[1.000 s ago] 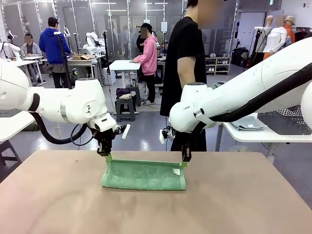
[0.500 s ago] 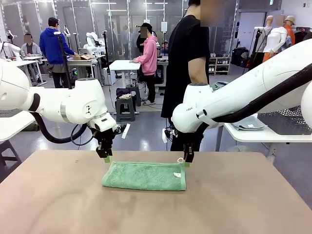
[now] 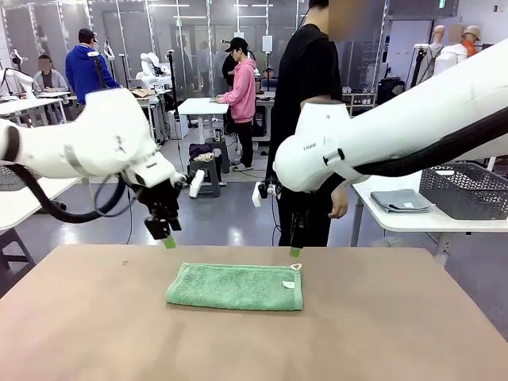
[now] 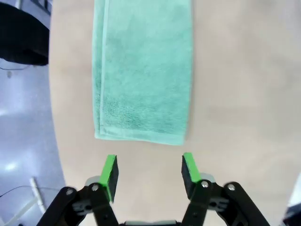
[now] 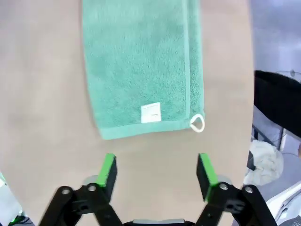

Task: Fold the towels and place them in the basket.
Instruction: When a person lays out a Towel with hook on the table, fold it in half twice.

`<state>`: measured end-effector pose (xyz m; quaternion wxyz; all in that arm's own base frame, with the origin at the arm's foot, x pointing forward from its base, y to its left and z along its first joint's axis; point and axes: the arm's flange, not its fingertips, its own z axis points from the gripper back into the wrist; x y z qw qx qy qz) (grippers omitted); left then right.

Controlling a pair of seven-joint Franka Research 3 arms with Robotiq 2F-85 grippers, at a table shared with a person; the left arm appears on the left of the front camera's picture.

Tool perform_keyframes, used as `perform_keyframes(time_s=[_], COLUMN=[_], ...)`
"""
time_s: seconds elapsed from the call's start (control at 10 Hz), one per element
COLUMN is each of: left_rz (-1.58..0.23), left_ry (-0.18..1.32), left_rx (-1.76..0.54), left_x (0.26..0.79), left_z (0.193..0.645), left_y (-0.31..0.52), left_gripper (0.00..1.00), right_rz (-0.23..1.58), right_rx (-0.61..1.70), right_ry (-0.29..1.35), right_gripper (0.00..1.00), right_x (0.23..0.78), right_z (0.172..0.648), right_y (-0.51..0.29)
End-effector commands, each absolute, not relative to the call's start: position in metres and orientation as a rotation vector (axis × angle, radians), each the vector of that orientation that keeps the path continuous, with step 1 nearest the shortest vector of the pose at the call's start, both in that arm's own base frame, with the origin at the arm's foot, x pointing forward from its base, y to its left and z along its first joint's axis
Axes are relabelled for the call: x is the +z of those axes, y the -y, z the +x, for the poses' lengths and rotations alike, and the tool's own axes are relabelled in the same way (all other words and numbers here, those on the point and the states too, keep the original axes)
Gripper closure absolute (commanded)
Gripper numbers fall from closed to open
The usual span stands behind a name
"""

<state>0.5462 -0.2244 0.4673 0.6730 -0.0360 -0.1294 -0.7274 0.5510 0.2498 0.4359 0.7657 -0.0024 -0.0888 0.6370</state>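
Observation:
One mint-green towel (image 3: 235, 286) lies folded in a long strip on the brown table (image 3: 95, 333), its white loop at the right end. My left gripper (image 3: 167, 239) hangs open above the table, just beyond the towel's left end. My right gripper (image 3: 295, 251) hangs open over the towel's right far corner. In the left wrist view the towel (image 4: 143, 70) lies ahead of the open left gripper (image 4: 149, 169), nothing between the pads. The right wrist view has the towel (image 5: 141, 66), its white label (image 5: 150, 112) and loop (image 5: 198, 123) ahead of the open right gripper (image 5: 156, 172). The dark grey basket (image 3: 464, 189) stands on a side table at right.
A person in black (image 3: 305, 119) stands at the table's far edge, behind my right arm. Folded grey cloths (image 3: 403, 200) lie beside the basket on the white side table (image 3: 397, 221). Bare tabletop surrounds the towel on all sides.
Both grippers opened and let go of the towel's far corners, then rose off it. The towel settled flat.

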Motion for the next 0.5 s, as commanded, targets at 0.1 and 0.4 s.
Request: perform_keyframes(time_s=[0.1, 0.4], left_rz=[-0.194, -0.302], left_ry=[0.427, 0.616], left_rx=[-1.674, -1.619], left_x=[0.512, 0.530], left_z=[0.481, 0.460], left_y=[0.180, 0.138], left_gripper=[0.31, 0.31], right_rz=[-0.047, -0.051], right_rx=[1.110, 0.934], right_ry=[0.245, 0.212], right_gripper=[0.10, 0.10], right_x=[0.464, 0.480], right_z=[0.491, 0.460], right_y=[-0.256, -0.266])
